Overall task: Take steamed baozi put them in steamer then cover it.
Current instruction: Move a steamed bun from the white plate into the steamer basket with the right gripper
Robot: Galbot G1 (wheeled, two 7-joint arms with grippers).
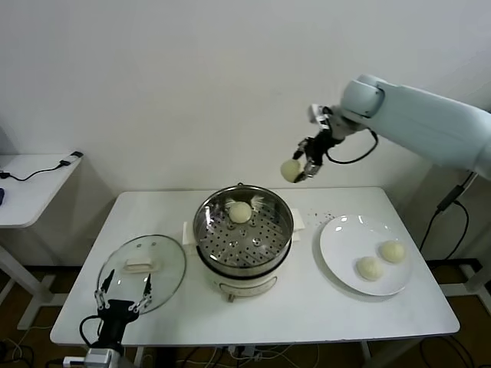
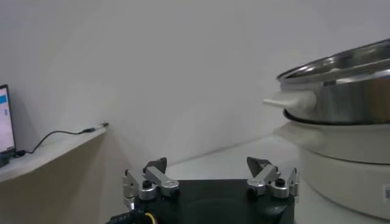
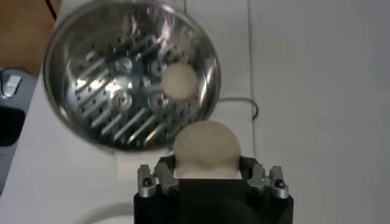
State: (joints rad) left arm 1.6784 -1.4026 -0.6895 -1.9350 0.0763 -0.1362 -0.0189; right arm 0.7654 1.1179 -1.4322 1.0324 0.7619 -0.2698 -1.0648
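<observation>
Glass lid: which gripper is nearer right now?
Left. The left gripper hovers at the near edge of the glass lid, jaws open. The right gripper is raised beyond the steamer, holding a baozi.

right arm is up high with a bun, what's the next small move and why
Probably lower the right gripper toward the round shiny steel steamer and release there. It grips a cream-white bun up above the pot's far right rim; one bun already sits on the perforated tray, with open space beside it.

pale blue-white right arm (image 1: 430, 115), black cable looped at wrist; black gripper bodies, silver finger links, dark screws.
</observation>
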